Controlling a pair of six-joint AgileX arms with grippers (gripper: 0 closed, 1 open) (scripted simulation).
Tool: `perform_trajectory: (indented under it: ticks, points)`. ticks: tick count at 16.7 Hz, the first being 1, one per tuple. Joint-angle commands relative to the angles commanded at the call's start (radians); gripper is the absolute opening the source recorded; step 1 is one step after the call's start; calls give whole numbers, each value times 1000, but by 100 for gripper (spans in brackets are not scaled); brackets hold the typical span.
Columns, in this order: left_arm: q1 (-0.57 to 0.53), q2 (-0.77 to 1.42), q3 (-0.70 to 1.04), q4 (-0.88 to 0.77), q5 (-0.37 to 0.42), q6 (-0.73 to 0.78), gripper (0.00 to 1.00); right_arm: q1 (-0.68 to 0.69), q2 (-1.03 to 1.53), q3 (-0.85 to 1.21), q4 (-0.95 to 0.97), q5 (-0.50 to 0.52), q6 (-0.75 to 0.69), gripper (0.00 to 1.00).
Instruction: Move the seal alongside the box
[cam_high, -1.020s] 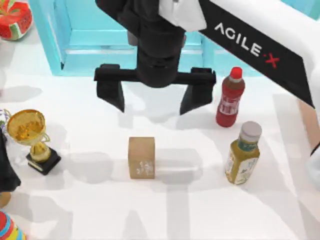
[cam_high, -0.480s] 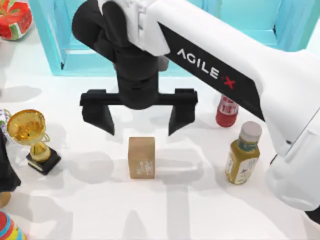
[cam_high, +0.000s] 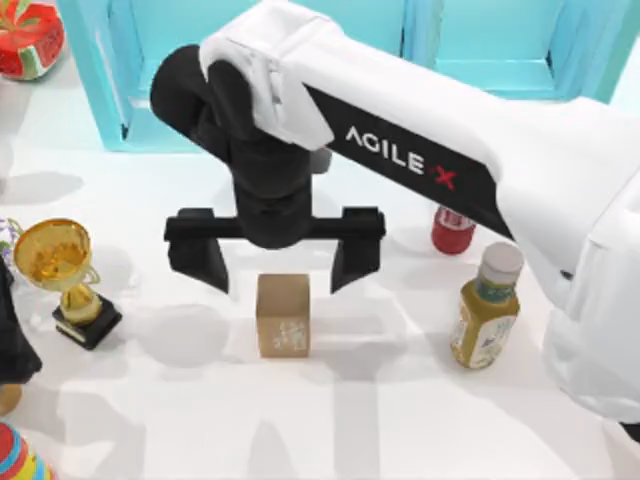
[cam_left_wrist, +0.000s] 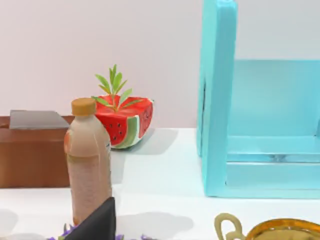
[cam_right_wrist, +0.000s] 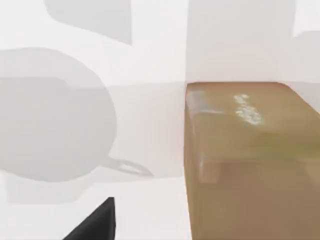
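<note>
The seal (cam_high: 283, 315) is a small tan-brown upright block with a white pattern low on its front face, standing mid-table. My right gripper (cam_high: 280, 275) hangs open just behind and above it, its two black fingers spread wider than the block, one to each side. In the right wrist view the seal (cam_right_wrist: 250, 160) looms close and one black fingertip (cam_right_wrist: 95, 225) shows beside it, apart from it. The box shows at the left of the left wrist view. My left arm (cam_high: 14, 340) is parked at the table's left edge.
A gold trophy (cam_high: 60, 265) stands left of the seal. On the right are a red bottle (cam_high: 452, 230), partly under my arm, and a yellow-green bottle (cam_high: 487, 310). A cyan frame (cam_high: 110, 80) spans the back, with a watermelon pot (cam_high: 28, 38) at back left.
My right gripper has come forward from the cyan frame toward the seal and a little left, staying open. The arm now covers most of the red bottle. The seal has not moved.
</note>
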Motion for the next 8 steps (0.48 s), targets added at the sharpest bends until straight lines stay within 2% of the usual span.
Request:
perform_trajectory:
  ticks: [4, 8]
  points:
    - [0, 0, 0, 0, 0, 0, 100, 4, -24, -218, 187, 0, 3, 100]
    - [0, 0, 0, 0, 0, 0, 100, 6, -30, -283, 251, 0, 5, 100]
